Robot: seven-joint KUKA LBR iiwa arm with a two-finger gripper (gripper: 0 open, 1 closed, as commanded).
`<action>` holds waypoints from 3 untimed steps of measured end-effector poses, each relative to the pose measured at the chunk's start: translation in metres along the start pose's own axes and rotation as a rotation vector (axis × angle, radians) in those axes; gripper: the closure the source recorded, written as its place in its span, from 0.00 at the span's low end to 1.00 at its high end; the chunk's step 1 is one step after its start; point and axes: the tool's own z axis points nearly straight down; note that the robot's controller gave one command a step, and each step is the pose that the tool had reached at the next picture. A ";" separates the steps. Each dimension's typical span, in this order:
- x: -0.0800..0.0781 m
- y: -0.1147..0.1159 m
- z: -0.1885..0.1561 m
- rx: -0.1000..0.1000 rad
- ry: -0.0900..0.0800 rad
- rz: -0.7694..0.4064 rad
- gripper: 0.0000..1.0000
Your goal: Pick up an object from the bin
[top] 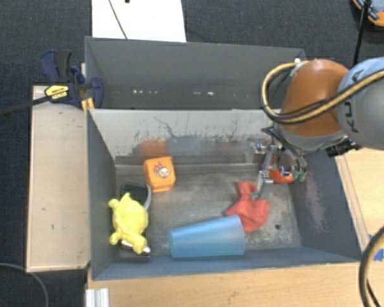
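With the gripper [264, 185] set at the red cloth's [249, 212] upper edge, its state not discernible, grasping is judged underway; closure and lifting are required next.

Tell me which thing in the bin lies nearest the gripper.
The orange-red object right of centre, close by the gripper; the blue cup, orange block and yellow toy all lie farther left.
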 end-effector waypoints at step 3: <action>0.050 0.039 0.016 0.001 -0.007 -0.625 0.00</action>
